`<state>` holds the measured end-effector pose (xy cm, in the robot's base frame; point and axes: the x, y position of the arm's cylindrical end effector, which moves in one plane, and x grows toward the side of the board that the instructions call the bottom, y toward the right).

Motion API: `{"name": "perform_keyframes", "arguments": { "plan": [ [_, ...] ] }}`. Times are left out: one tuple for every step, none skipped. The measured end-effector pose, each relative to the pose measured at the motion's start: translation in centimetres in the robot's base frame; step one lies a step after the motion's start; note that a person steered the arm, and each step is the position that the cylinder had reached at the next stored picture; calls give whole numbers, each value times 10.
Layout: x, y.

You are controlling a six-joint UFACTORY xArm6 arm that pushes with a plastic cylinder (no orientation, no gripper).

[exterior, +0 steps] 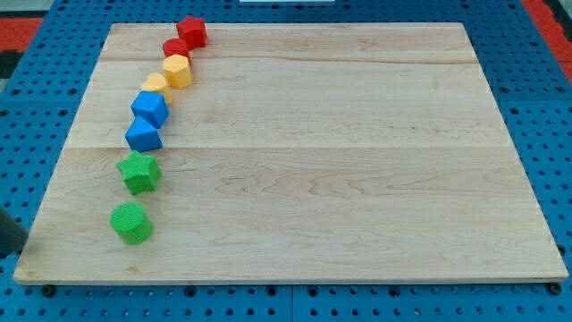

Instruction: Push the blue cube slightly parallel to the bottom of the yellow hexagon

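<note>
Eight blocks are strung along the wooden board's [357,179] left side, blue cube [150,108] touching yellow hexagon [178,71]'s neighbouring yellow block [155,85]; tip partly seen at the view's left edge, left of the green cylinder.

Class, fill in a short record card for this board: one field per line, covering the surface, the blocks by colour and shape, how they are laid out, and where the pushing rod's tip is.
Surface: wooden board on blue pegboard
Layout: blocks in a curved line down the view's left
Red: star, cylinder
Yellow: hexagon, another yellow block
Blue: cube, another blue block
Green: star, cylinder
My tip: partly in view at the left edge, near the board's bottom-left corner
</note>
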<state>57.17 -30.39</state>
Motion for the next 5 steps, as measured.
{"name": "perform_keyframes", "arguments": {
  "plan": [
    [-42,0],
    [-99,2],
    [-124,31],
    [-138,31],
    [-164,33]
  ]
}}
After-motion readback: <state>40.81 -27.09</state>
